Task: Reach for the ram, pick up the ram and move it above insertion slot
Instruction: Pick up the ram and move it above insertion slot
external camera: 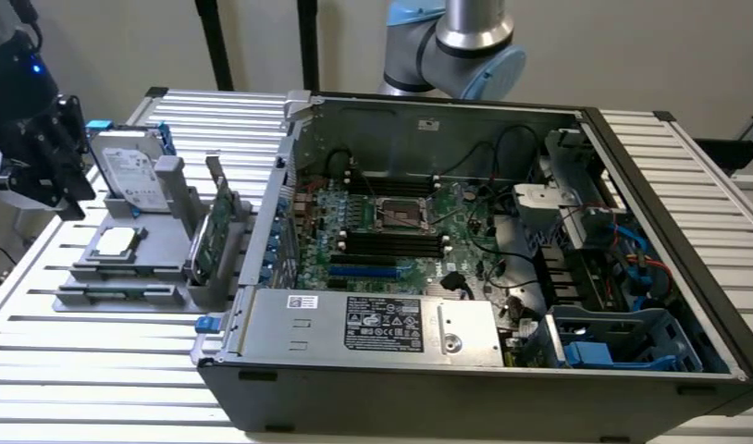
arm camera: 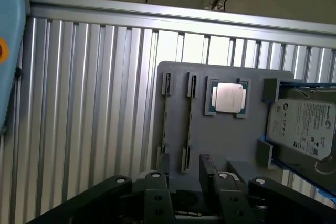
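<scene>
Two thin green ram sticks stand on edge in slots of a grey holder (arm camera: 226,140); the nearer one is the ram (arm camera: 188,124), with a second stick (arm camera: 165,124) beside it. In the exterior view the ram (external camera: 120,292) sits at the holder's front end. My black gripper (external camera: 55,185) hovers above the table at the exterior view's far left, beside the holder and apart from it. In the wrist view the gripper (arm camera: 184,182) is open with nothing between its fingers. The black memory slots (external camera: 389,242) lie on the motherboard inside the open computer case.
The holder also carries a silver hard drive (arm camera: 302,127), a processor chip (arm camera: 228,98) and an upright green expansion card (external camera: 214,231). The open computer case (external camera: 475,370) stands to the exterior view's right, with cables, a drive cage and a power supply (external camera: 376,324). The table is ribbed aluminium (arm camera: 79,103).
</scene>
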Available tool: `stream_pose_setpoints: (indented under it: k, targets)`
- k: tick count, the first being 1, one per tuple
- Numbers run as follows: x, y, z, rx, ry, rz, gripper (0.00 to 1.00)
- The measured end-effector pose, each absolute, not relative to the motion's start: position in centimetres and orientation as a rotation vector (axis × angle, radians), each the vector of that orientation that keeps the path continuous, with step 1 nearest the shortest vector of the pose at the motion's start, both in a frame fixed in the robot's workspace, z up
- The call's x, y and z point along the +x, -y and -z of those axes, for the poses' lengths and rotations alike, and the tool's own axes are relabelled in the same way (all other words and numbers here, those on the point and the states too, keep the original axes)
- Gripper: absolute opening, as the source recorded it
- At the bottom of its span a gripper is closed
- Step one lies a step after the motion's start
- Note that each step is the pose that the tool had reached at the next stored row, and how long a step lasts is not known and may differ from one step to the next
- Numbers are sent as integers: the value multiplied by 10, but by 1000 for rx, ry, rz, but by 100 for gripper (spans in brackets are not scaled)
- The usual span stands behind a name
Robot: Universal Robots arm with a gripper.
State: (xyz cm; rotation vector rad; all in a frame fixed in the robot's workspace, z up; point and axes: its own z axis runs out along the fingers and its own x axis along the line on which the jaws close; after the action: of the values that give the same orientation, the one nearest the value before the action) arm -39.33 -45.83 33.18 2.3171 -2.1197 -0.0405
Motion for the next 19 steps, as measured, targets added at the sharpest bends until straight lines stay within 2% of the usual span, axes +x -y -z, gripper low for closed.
stream_pose_setpoints:
  k: [19]
  targets:
    - [-395, 473, -297, 2305, 2133, 41, 36]
